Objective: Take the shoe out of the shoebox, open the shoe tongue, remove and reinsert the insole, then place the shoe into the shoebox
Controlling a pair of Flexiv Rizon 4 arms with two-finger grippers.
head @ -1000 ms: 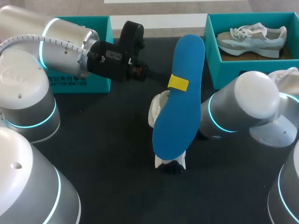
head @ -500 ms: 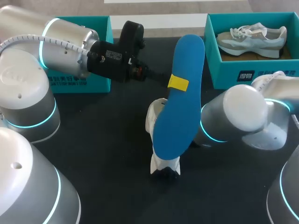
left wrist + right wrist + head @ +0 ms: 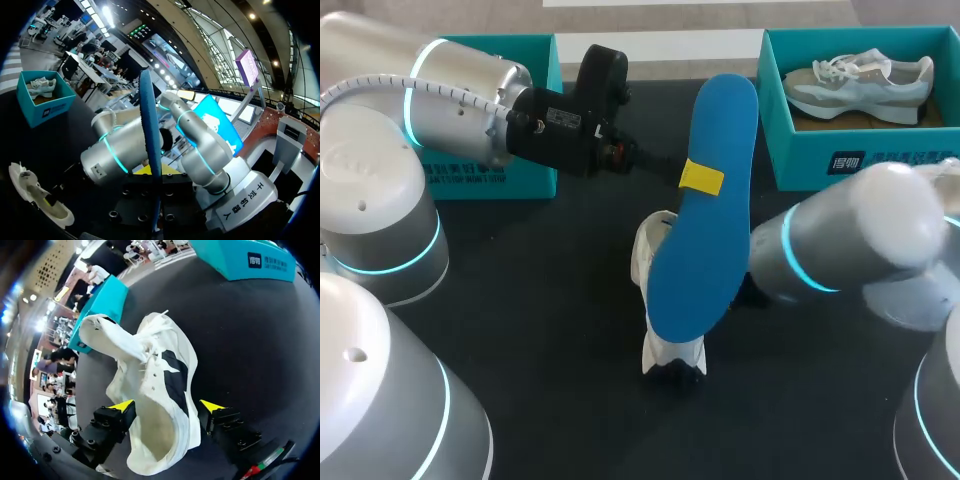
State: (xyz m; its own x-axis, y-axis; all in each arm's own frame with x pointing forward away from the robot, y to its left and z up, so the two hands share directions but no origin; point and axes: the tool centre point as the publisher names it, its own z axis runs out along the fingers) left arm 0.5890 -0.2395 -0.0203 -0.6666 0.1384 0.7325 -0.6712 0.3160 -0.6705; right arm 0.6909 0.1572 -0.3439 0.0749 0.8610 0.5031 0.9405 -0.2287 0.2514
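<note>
Left claw pinches the blue insole over the desk's middle | right claw clamps the white shoe by its sides, just behind the insole | shoebox at far right corner.

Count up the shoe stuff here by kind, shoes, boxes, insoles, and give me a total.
Shoes: 2, white shoe, grey shoe
Shoeboxes: 2, left shoebox, right shoebox
Insoles: 1, blue insole
Total: 5
</note>
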